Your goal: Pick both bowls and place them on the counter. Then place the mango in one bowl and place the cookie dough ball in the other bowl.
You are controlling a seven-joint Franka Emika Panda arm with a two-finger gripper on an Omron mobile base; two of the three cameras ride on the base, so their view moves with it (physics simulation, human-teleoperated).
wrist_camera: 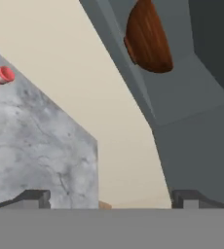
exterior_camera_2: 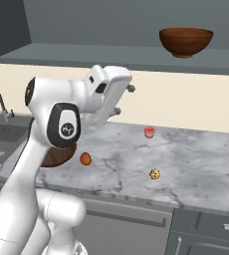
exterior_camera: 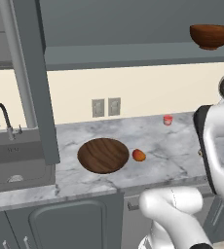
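Long grey-white marble-patterned worktop (exterior_camera: 172,160) over dark grey cabinets, seen from both sides of the base and along the hand.

Wide, shallow, dark brown wooden bowl (exterior_camera: 103,155) with visible grain: flat on the worktop, near its front edge, toward the sink end. Just beside its rim, on the side away from the sink: small oval orange-red mango (exterior_camera: 139,155), apart from the bowl by a narrow gap.

Tiny tan cookie dough ball (exterior_camera_2: 155,174) with dark specks: on the worktop well beyond the mango, near the front edge.

Small red cylindrical cup (exterior_camera_2: 149,131): upright close to the back edge, by the cream wall.

Deeper reddish-brown wooden bowl (exterior_camera_2: 185,41): upright on the grey shelf (exterior_camera_2: 111,54) above the worktop, toward the shelf's end away from the sink.

Two-finger tool (wrist_camera: 111,199): raised above the worktop, between worktop and shelf height, pointed roughly level along the worktop, away from the sink; tips spread fully apart, nothing between them, nothing touched. In the hand view, rolled to one side, reddish-brown bowl high in the picture and well ahead of the tips, offset toward the upper right; red cup at far left on the marble. Dark brown bowl, mango and dough ball all lower than the tool and well apart from it.
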